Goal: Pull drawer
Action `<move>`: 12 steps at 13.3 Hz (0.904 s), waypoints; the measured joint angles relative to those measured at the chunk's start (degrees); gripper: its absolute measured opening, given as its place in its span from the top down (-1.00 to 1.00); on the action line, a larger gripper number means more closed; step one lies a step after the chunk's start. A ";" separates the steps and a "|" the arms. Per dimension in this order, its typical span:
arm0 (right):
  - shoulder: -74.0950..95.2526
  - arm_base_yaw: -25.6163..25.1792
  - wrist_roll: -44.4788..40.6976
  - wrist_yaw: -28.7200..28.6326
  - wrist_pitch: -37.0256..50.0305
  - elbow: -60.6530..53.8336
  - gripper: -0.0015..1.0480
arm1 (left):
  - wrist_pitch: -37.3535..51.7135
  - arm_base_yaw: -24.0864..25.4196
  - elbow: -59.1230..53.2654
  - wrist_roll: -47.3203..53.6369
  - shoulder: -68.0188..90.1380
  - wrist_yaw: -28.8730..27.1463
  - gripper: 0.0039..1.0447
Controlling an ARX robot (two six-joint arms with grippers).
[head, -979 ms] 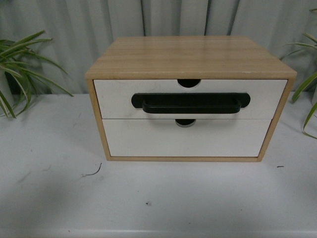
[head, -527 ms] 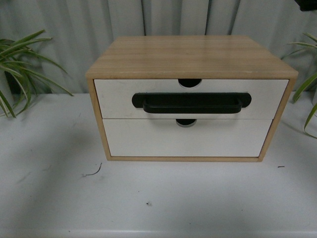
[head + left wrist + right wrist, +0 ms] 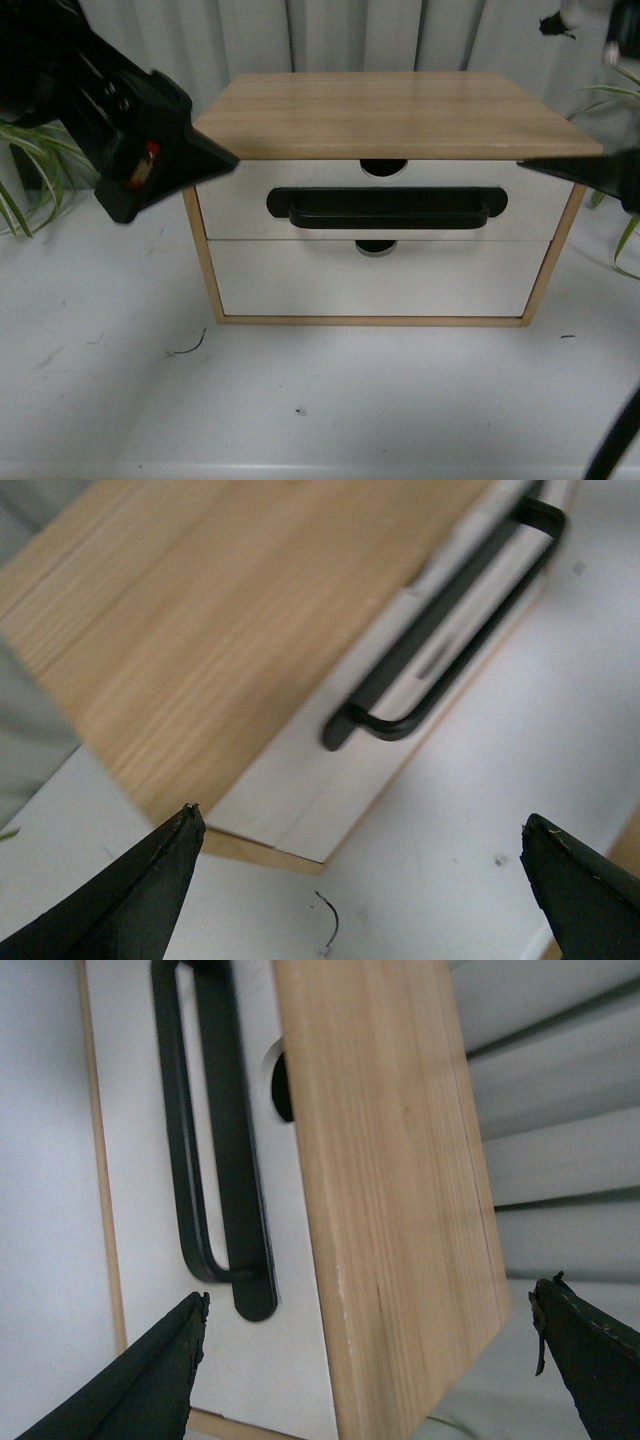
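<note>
The drawer [image 3: 235,205] is the upper white front of a light-wood cabinet [image 3: 390,110]. It carries a long black bar handle [image 3: 385,207] and a half-round notch [image 3: 382,167], and it sits pushed in. My left gripper [image 3: 360,820] hangs open in front of the cabinet's left corner, one finger [image 3: 205,155] overlapping that corner in the front view. My right gripper [image 3: 372,1292] is open too, off the cabinet's right corner, with a finger [image 3: 585,170] level with the drawer's top edge. Both wrist views show the handle [image 3: 450,630] [image 3: 225,1130] well beyond the fingertips. Neither gripper touches anything.
Below sits a plain white handleless drawer front [image 3: 370,285]. The cabinet stands on a white table [image 3: 320,400] with a small dark curl of thread [image 3: 188,348] on it. Leafy plants flank it at left [image 3: 30,160] and right [image 3: 625,235]. A grey curtain hangs behind.
Both arms have swung into the front view, left at the cabinet's left corner, right at its right edge. Earlier, only a dark scrap showed at top right. The drawer has not moved.
</note>
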 joint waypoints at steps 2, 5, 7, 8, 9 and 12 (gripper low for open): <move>1.77 -1.01 -14.84 -0.63 -1.90 0.00 -0.88 | -8.98 -4.20 3.15 8.96 1.38 0.72 -0.88; 4.50 -1.07 -22.86 -1.07 -6.62 0.33 -0.88 | -12.87 -9.57 9.07 14.36 6.78 -0.42 -0.88; 6.80 -0.72 -23.12 -1.18 -7.48 0.59 -0.88 | -12.26 -11.21 9.14 14.40 9.18 0.87 -0.88; 7.82 -0.72 -23.21 -1.22 -8.24 1.05 -0.88 | -12.02 -11.65 9.14 14.45 10.01 0.92 -0.88; 8.90 -0.72 -23.23 -1.22 -8.63 1.68 -0.88 | -11.37 -12.15 9.14 14.43 10.95 1.05 -0.88; 10.80 -0.68 -23.26 -1.18 -8.59 2.34 -0.88 | -10.03 -12.92 9.14 14.14 13.03 1.88 -0.88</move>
